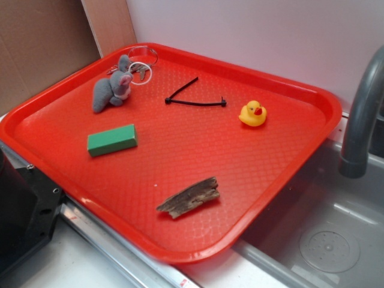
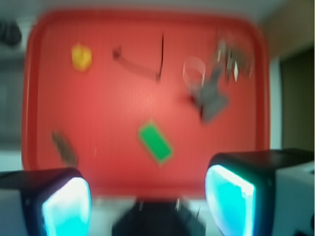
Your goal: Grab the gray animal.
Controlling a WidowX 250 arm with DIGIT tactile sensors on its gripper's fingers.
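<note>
A large red plastic tray [image 1: 282, 174] with a raised rim and a fine diamond-patterned floor sits at an angle beside a gray metal sink basin [image 1: 336, 240] and a curved gray faucet pipe [image 1: 360, 114]. The small fuzzy gray plush animal [image 1: 113, 87] lies on its side in the tray's far left corner, close to the rim, with its lighter pinkish face turned toward the tray's middle. Metal key rings [image 1: 141, 65] attached at its head spread out toward the corner wall.

Near the middle of the far half lies a thin black zip tie [image 1: 195, 99] bent into a shallow V. To its right, well apart from the plush, sits a small yellow rubber duck [image 1: 253, 113] with a red beak. A green rectangular block [image 1: 112, 140] rests flat in the left part of the tray, nearer the camera than the plush and apart from it. A rough brown piece of bark [image 1: 189, 197] lies toward the near edge.

The wrist view is badly blurred, but the gripper [image 2: 147, 204] seems to hang high above the tray, its two fingers, with glowing cyan pads [image 2: 66, 206], standing wide apart and holding nothing. In that view the gray plush [image 2: 212, 101] appears as a dark smear in the upper right, well away from the fingers.
</note>
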